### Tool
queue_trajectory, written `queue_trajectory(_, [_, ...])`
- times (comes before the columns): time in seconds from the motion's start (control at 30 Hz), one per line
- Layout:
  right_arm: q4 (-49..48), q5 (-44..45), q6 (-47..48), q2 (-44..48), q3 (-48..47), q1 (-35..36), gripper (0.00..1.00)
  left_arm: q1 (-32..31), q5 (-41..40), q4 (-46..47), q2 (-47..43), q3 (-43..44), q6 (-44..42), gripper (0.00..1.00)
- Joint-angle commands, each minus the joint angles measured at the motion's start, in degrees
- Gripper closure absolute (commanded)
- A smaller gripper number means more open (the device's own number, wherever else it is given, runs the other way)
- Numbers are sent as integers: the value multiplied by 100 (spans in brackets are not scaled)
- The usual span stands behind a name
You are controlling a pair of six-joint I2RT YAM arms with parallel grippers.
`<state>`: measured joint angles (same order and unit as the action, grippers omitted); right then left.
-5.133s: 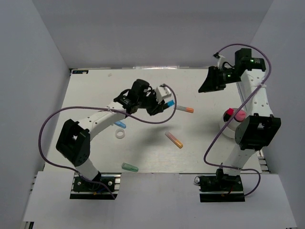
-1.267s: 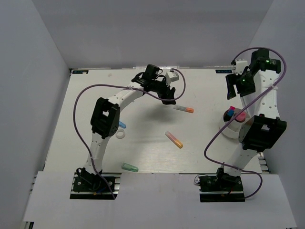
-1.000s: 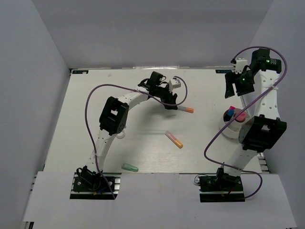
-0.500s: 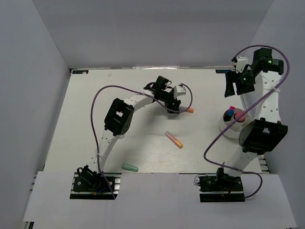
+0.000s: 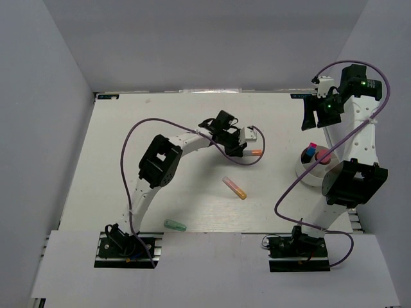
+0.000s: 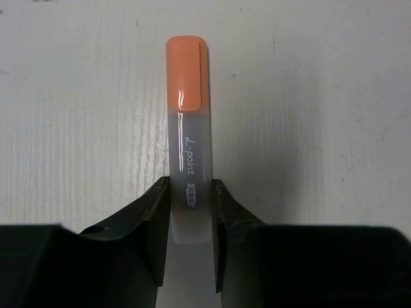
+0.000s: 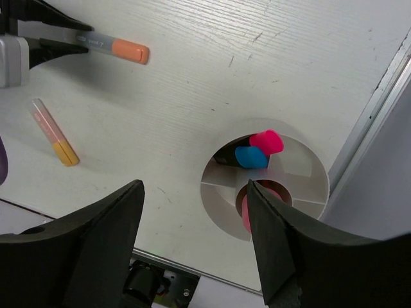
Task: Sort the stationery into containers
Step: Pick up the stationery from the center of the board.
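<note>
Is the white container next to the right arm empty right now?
No, the right wrist view shows a pink-capped marker and a blue-capped marker standing inside the white container.

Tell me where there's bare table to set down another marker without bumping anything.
Widest bare stretch: the table left of the left arm. Also open between the yellow-capped marker and the white cup. Crowded around the left gripper clamping the orange-capped marker.
</note>
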<state>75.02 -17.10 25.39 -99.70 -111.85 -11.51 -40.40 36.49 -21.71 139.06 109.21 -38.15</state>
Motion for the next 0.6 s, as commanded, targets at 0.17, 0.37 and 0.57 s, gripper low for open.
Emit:
queue_trajectory(0.17, [30, -355, -157, 249, 207, 43, 29, 5, -820, 95, -739, -1436, 500, 86])
queue_trajectory(0.37, [30, -1101, -385, 320, 647, 105, 28, 59, -906, 1397, -2321, -2851, 1748, 99])
queue_trajectory(0.57, [30, -2277, -719, 188, 849, 149, 24, 6, -722, 1977, -3560, -3774, 2566, 100])
